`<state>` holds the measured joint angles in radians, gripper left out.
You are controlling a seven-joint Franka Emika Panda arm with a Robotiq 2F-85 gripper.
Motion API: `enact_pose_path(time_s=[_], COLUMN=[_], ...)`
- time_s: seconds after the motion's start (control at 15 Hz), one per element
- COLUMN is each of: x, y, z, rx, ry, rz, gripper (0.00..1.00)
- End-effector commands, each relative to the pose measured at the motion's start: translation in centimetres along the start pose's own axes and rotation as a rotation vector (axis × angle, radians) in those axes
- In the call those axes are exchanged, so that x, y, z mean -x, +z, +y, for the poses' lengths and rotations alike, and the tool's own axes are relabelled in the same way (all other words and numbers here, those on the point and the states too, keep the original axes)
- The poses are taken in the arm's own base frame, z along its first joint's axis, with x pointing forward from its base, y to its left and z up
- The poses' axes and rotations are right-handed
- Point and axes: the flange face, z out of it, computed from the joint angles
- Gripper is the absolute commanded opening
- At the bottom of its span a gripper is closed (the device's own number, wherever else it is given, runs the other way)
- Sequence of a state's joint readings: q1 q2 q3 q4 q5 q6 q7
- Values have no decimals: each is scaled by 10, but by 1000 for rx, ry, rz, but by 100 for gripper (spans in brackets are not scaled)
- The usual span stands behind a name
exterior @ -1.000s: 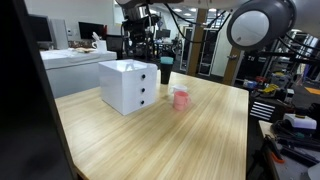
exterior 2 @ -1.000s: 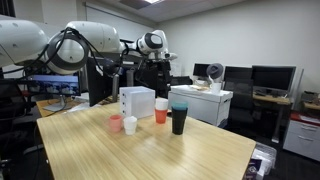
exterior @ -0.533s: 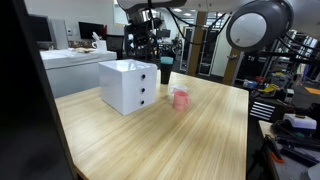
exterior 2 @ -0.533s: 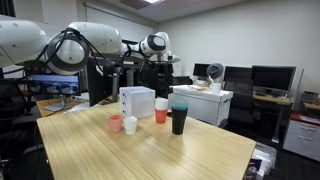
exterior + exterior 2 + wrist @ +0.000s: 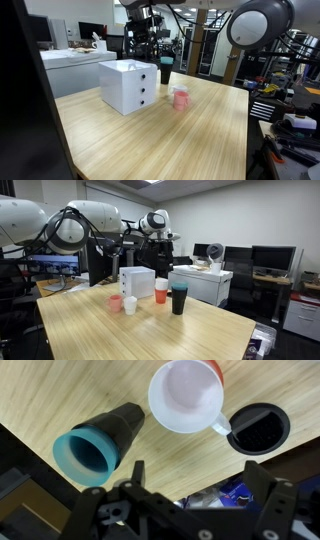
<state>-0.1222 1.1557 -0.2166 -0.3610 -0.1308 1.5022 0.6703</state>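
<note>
My gripper (image 5: 198,485) hangs open and empty, high above the far end of the wooden table (image 5: 150,330). In the wrist view its two dark fingers (image 5: 135,475) frame bare wood and the table's edge. Below it lie a black cup with a teal rim (image 5: 100,445) and a white cup stacked in an orange one (image 5: 187,397). Both exterior views show the gripper (image 5: 160,252) (image 5: 150,45) well above those cups, touching nothing. The white-on-orange stack (image 5: 161,290) stands beside the black cup (image 5: 179,298) (image 5: 165,70).
A white drawer box (image 5: 129,86) (image 5: 137,281) stands on the table. A pink cup (image 5: 181,98) (image 5: 116,303) and a small white cup (image 5: 130,305) stand near it. A black round cable hole (image 5: 258,428) sits by the table's edge. Desks and monitors lie beyond.
The jaws have spread slightly wider over the last second. The arm has hardly moved, and the cups stand as before.
</note>
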Motion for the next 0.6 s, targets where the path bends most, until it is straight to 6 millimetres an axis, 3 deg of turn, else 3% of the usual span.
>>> enact_pose_path(time_s=[0.0, 0.07, 0.27, 0.47, 0.53], x=[2, 0, 2, 2, 7], y=[-28, -8, -23, -23, -20], z=[6, 1, 1, 2, -7], rx=[-11, -8, -18, -18, -29], ry=[-89, -35, -57, -58, -68], rz=[5, 6, 17, 17, 8], gripper=[100, 100, 100, 100, 100])
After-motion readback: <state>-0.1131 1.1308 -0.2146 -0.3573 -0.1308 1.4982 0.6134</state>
